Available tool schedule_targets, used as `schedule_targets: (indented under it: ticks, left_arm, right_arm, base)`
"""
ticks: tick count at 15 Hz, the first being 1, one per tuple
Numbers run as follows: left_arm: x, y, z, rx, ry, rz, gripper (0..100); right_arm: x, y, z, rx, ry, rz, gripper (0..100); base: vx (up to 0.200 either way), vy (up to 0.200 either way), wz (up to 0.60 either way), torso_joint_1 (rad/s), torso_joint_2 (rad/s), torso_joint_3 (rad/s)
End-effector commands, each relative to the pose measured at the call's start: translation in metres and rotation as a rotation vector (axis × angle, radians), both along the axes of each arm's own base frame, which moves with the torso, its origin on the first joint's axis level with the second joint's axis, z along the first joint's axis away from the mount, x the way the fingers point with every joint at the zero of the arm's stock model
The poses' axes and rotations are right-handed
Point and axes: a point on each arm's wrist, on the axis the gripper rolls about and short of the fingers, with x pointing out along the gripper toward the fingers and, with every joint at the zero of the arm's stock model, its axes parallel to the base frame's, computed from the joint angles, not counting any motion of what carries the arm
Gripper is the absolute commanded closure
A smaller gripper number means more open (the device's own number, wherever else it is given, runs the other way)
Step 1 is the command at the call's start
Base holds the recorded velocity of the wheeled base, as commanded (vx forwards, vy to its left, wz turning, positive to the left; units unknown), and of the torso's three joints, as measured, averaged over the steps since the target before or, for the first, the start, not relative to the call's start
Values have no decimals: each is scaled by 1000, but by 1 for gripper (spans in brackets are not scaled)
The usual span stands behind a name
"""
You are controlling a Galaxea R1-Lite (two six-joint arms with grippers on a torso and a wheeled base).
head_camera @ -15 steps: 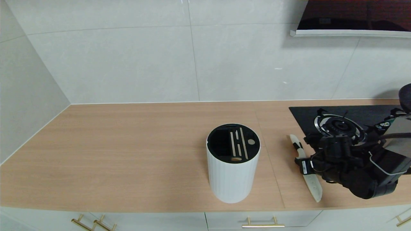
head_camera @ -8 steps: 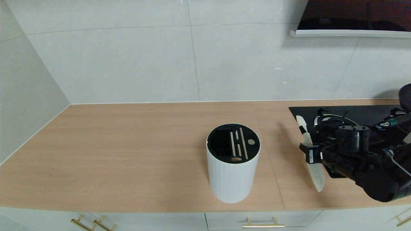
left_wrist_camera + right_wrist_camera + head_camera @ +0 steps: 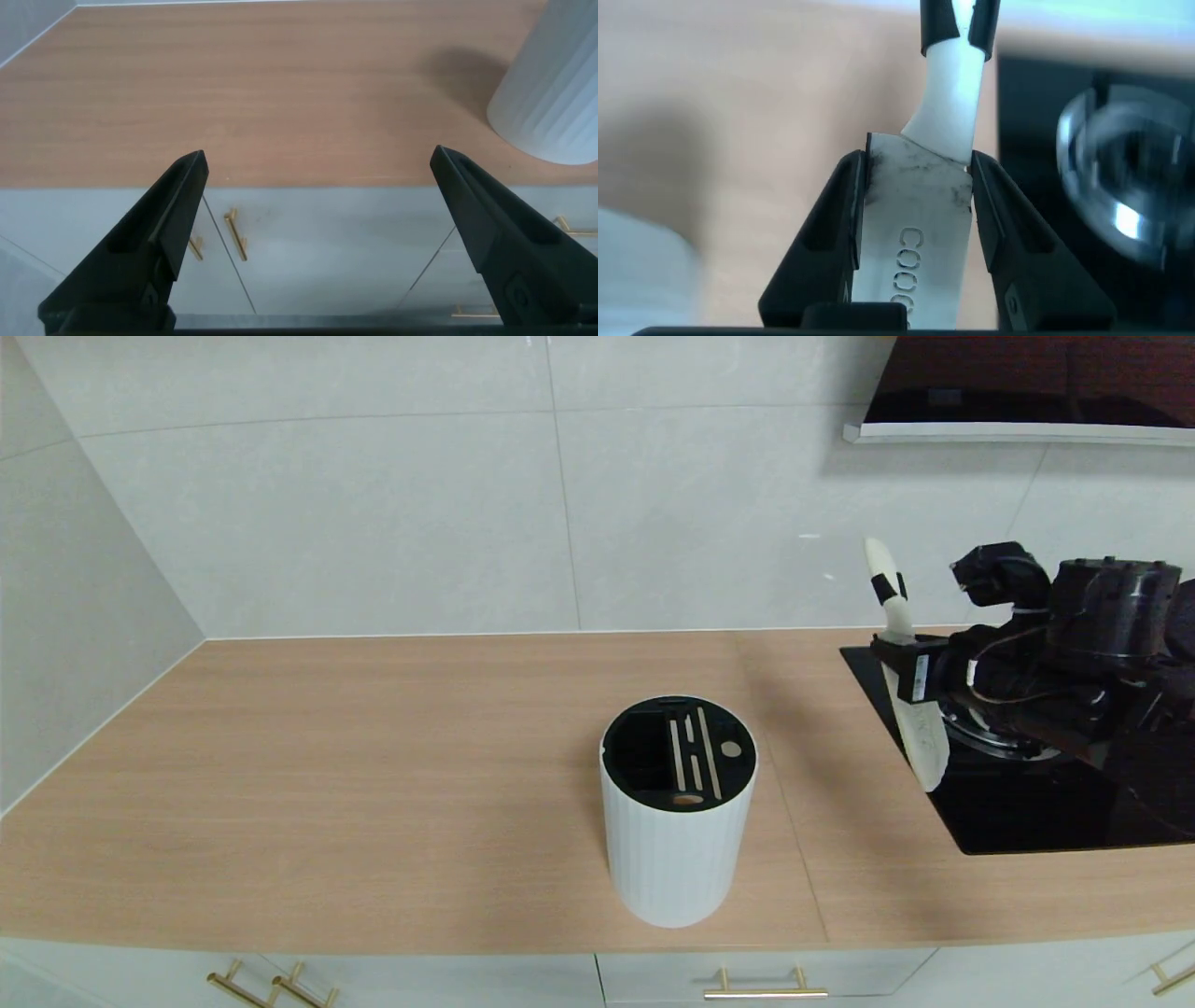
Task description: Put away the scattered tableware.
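Knife block, white with a slotted black top, stands on the wooden counter beside the black hob. The right gripper clamps a white knife by its blade, handle up, raised over the hob's edge. The left gripper hangs spread wide at the counter front. The carry seems under way; next, the tip needs lining up over a slot.

Matte black right hand with thin cables.

I get bright, even light. A soft shadow falls on the counter right of centre; the burner ring glints.
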Motion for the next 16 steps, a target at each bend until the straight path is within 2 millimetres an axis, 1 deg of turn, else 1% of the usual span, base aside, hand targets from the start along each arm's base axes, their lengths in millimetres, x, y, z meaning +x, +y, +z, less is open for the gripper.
schedule_targets:
  ticks: [1, 3, 4, 5, 6, 7, 8, 9, 10, 11, 12, 13, 14, 15, 16]
  left_arm:
    - [0, 0, 0, 3, 1, 1, 0]
    - [0, 0, 0, 12, 1, -1, 0]
    - [0, 0, 0, 14, 0, -1, 0]
    - [0, 0, 1, 15, -5, -2, 0]
    - [-1, 0, 5, 16, -15, -8, 0]
    - [-6, -1, 28, 17, -63, -43, 0]
    - [-7, -2, 62, 9, -33, -113, 0]
    - [2, -3, 84, 6, 28, -150, 0]
    - [21, -4, 107, 1, 108, -179, 0]
    - [53, -4, 134, -7, 195, -196, 0]
    - [82, -5, 152, -12, 253, -201, 0]
    - [106, -6, 162, -22, 299, -221, 0]
    - [144, -12, 169, -49, 367, -289, 0]
    - [157, -17, 169, -68, 382, -321, 0]
    - [188, -41, 163, -159, 397, -425, 0]
  right_arm:
    - [-27, 9, 33, 30, -105, 43, 100]
    - [-51, 12, 51, 51, -156, 76, 100]
    - [-59, 18, 54, 58, -167, 105, 100]
    - [-72, 30, 54, 61, -160, 166, 100]
    - [-76, 34, 54, 61, -156, 186, 100]
    - [-82, 41, 54, 64, -154, 221, 100]
    - [-88, 50, 51, 64, -144, 260, 100]
    - [-91, 54, 49, 63, -138, 281, 100]
    - [-93, 57, 45, 58, -125, 295, 100]
    - [-96, 61, 44, 58, -120, 315, 100]
    - [-99, 65, 44, 59, -121, 332, 100]
    - [-100, 66, 43, 59, -118, 340, 100]
    - [-103, 72, 39, 53, -105, 360, 100]
    - [-103, 74, 37, 52, -98, 364, 100]
    - [-101, 80, 32, 42, -78, 378, 100]
  base:
    - [0, 0, 0, 0, 0, 0]
    - [0, 0, 0, 0, 0, 0]
    - [0, 0, 0, 0, 0, 0]
    - [0, 0, 0, 0, 0, 0]
    - [0, 0, 0, 0, 0, 0]
    - [0, 0, 0, 0, 0, 0]
    - [0, 0, 0, 0, 0, 0]
    - [0, 0, 0, 0, 0, 0]
    - [0, 0, 0, 0, 0, 0]
    - [0, 0, 0, 0, 0, 0]
    - [0, 0, 0, 0, 0, 0]
    - [0, 0, 0, 0, 0, 0]
    - [0, 0, 0, 0, 0, 0]
    - [0, 0, 0, 0, 0, 0]
    - [0, 0, 0, 0, 0, 0]
